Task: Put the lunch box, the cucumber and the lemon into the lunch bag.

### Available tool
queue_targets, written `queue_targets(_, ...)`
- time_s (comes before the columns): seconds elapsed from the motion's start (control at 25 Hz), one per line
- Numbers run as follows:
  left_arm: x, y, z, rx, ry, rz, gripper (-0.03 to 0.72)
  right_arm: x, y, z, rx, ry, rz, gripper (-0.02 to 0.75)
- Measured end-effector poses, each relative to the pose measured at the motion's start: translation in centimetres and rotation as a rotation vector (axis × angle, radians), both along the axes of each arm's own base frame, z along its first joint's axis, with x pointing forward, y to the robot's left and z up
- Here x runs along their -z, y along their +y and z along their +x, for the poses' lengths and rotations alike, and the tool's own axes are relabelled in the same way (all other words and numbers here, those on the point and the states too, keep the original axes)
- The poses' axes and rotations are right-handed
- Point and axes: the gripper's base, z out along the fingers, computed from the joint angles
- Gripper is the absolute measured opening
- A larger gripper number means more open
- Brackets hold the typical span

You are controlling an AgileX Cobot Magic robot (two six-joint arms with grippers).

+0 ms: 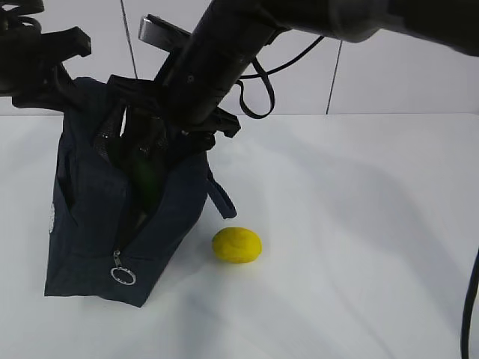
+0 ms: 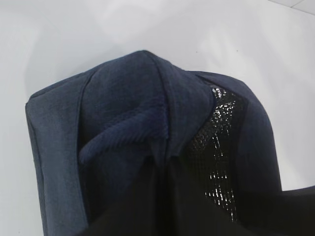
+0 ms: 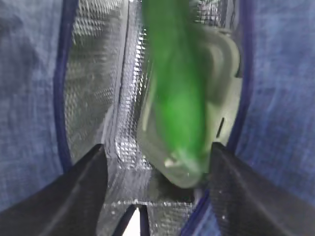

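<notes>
The navy lunch bag (image 1: 90, 224) stands open at the left. My right gripper (image 3: 157, 162) reaches down into its mouth with jaws wide open. The green cucumber (image 3: 177, 88) lies blurred between the fingers, gripped by neither, and leans on the pale lunch box (image 3: 224, 64) inside the silver-lined bag. The cucumber (image 1: 146, 179) also shows through the opening in the exterior view. The yellow lemon (image 1: 236, 244) sits on the table just right of the bag. My left gripper (image 1: 52, 75) is at the bag's top left edge, and its dark jaws (image 2: 165, 196) are closed on the fabric (image 2: 123, 113).
The zipper's silver ring pull (image 1: 123, 276) hangs at the bag's front bottom. A loop handle (image 1: 222, 198) droops toward the lemon. The right arm (image 1: 224, 52) crosses above the bag. White table (image 1: 359, 247) stretches to the right.
</notes>
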Motion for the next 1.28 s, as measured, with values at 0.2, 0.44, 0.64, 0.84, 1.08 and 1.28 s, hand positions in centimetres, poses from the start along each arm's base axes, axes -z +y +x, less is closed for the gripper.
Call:
queue_targets(0.2, 0.0, 0.0, 0.0, 0.000, 0.000, -0.001, -0.003, 0.4, 0.1, -0.1, -0.020, 0.007, -0.011, 0.493)
queue_targets(0.44, 0.0, 0.0, 0.0, 0.000, 0.000, -0.001, -0.004, -2.3, -0.4, -0.3, -0.094, -0.054, -0.081, 0.494)
queue_targets(0.64, 0.0, 0.0, 0.0, 0.000, 0.002, 0.000, -0.003, -6.2, -1.8, 0.0, -0.098, -0.246, -0.168, 0.494)
queue_targets(0.84, 0.0, 0.0, 0.0, 0.001, 0.001, 0.004, -0.004, -8.3, -3.1, -0.6, -0.105, -0.336, -0.233, 0.494)
queue_targets(1.08, 0.0, 0.0, 0.0, 0.002, 0.002, 0.005, -0.004, -8.1, -4.7, -2.4, -0.144, -0.315, -0.292, 0.494)
queue_targets(1.28, 0.0, 0.0, 0.0, 0.004, 0.003, 0.008, -0.004, -6.5, -6.0, -4.3, -0.236, -0.272, -0.357, 0.494)
